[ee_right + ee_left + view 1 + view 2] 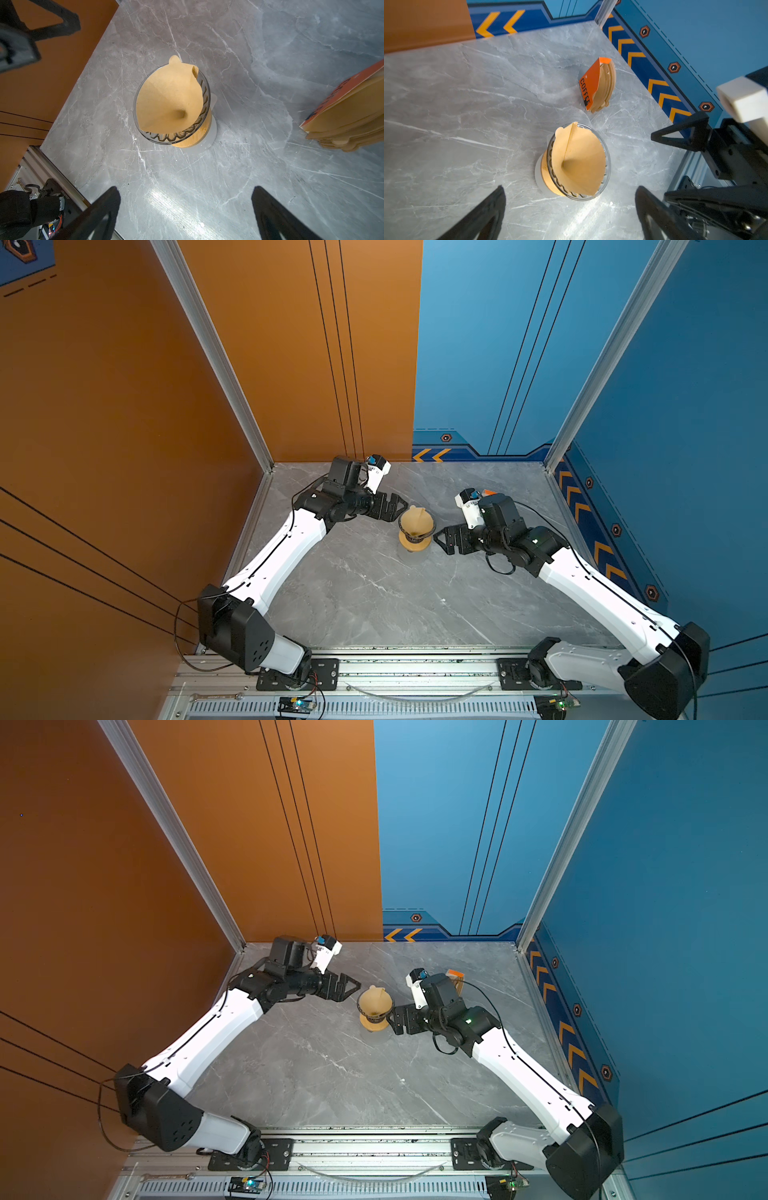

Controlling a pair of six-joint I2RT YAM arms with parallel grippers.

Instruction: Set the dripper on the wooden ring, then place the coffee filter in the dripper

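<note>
The filter (415,518) sat opened out inside the dripper (420,536), just above the middle of the grey surface (365,597) in both top views. In the left wrist view the filter (579,158) filled most of the dripper (570,192). Its seam flap stood up and its tab poked over the rim at upper left, while a band of dark ribbing showed along the lower edge. The right wrist view agreed: the filter (170,97) was seated in the dripper (172,137), tip down in the throat. The dripper stood on a wooden ring (194,139), which rested on a pale jug (211,133).

The left jaws were spread wide and held nothing, just to the upper left of the dripper in both top views. The right jaws were likewise released and empty, just to its right. From above it could not be told whether a tip touched the rim, but the right wrist view showed bare surface between them and the dripper.

A stack (604,87) of filters with an orange strip sat above and right of the dripper in the left wrist view, apart from it. In a top view only its corner (455,974) showed, behind the right arm (519,1065).
</note>
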